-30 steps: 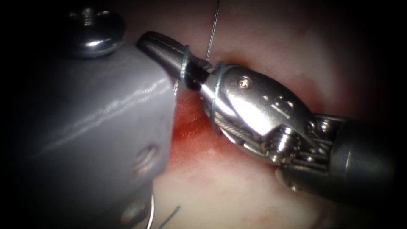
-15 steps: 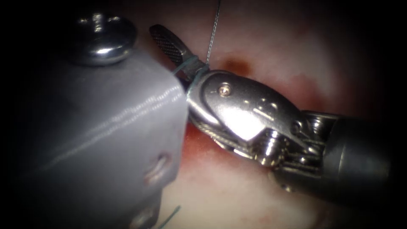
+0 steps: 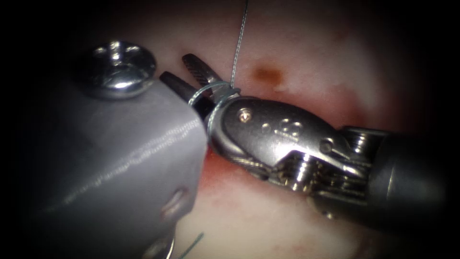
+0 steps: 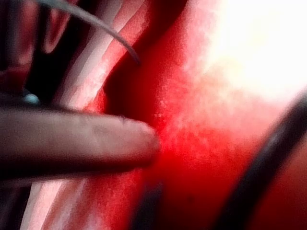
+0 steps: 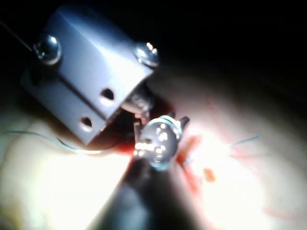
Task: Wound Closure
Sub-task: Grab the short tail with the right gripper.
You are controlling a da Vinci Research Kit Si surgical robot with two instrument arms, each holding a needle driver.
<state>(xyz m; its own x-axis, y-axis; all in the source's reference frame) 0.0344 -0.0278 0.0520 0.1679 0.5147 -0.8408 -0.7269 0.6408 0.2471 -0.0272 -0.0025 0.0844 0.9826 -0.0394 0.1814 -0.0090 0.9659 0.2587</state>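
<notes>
Grey and blurred, a boxy block (image 3: 115, 163) with a round screw head (image 3: 117, 67) stands close to the lens in the endoscope view and hides the tissue on the left side of the cut, along with whatever lies behind it. One tool is plain to see, the right arm's needle driver (image 3: 189, 79), coming in from the right with its two jaws parted and nothing clamped between them. Two turns of thread (image 3: 238, 43) loop around those jaws near their base, and a single strand runs straight up out of view. Pale tissue (image 3: 306, 62) carries red fluid (image 3: 220, 172) beside the tool and one brown spot (image 3: 266, 74) above it. A cut end of thread (image 3: 191, 244) lies at the bottom edge. In the left wrist view a thin curved needle (image 4: 100, 26) shows over red tissue; what holds it cannot be made out, nor can the left tool's jaws.
</notes>
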